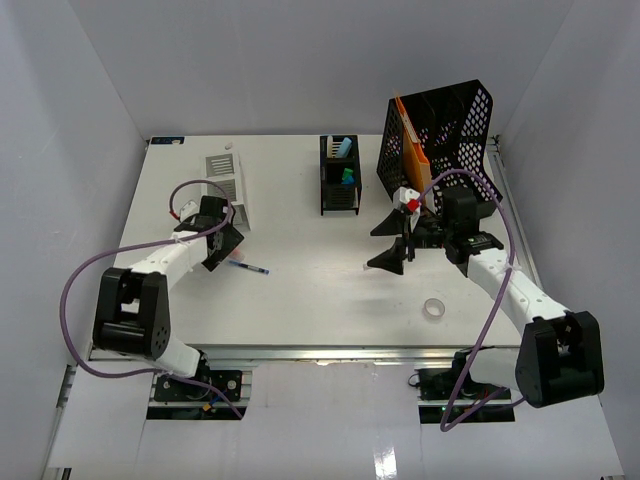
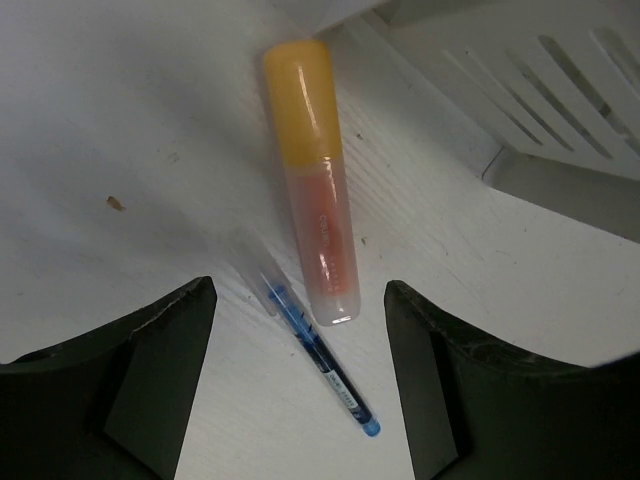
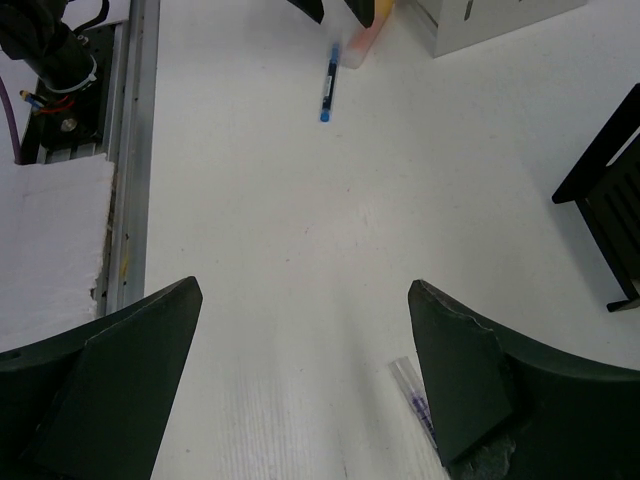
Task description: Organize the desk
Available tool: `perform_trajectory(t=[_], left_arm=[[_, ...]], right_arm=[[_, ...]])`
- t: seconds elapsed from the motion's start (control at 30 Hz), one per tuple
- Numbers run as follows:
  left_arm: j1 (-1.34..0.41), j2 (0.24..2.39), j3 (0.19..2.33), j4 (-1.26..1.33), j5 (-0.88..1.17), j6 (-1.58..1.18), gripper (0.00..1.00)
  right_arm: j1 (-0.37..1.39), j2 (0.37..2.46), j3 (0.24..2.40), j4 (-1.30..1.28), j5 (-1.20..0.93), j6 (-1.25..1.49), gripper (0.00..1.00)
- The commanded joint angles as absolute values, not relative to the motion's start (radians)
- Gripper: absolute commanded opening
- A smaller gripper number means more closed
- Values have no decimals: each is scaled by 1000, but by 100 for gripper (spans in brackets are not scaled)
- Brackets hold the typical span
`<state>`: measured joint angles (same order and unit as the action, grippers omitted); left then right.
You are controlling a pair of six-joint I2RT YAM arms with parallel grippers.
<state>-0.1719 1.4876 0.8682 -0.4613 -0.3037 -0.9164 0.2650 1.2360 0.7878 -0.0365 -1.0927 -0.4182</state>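
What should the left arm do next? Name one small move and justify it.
Probably lower the left gripper straight onto the orange-capped tube: its jaws are open, the tube's clear end lies between them on the desk, and a blue pen lies close beside it, so descend carefully.

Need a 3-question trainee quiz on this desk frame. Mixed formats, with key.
1. True or false: the left gripper is shut on the slim blue pen.
2. What stands in the black mesh file rack? A) a flat orange folder B) a green book C) a red mug
3. Fill in: the clear tape ring lies on the ___ half of the large white desk, by the robot's own sides.

Key: 1 false, the jaws are open with the pen lying between them; 2 A; 3 right.
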Motion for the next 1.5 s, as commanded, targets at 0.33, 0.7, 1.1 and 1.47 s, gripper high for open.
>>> perform_trajectory(t=[0.33, 0.7, 1.1, 1.47], left_arm=[[-169, 1676, 975, -492, -334, -943, 76], [-170, 1603, 887, -525, -307, -963, 55], [-170, 1531, 812, -525, -334, -937, 41], [-169, 1520, 828, -541, -376, -917, 60]], right_arm=[[210, 1200, 769, 5, -1167, -436, 90], [192, 1187, 764, 8, -1184, -435, 89], [174, 1172, 753, 21, -1203, -420, 89], [166, 1167, 747, 34, -1213, -411, 89]])
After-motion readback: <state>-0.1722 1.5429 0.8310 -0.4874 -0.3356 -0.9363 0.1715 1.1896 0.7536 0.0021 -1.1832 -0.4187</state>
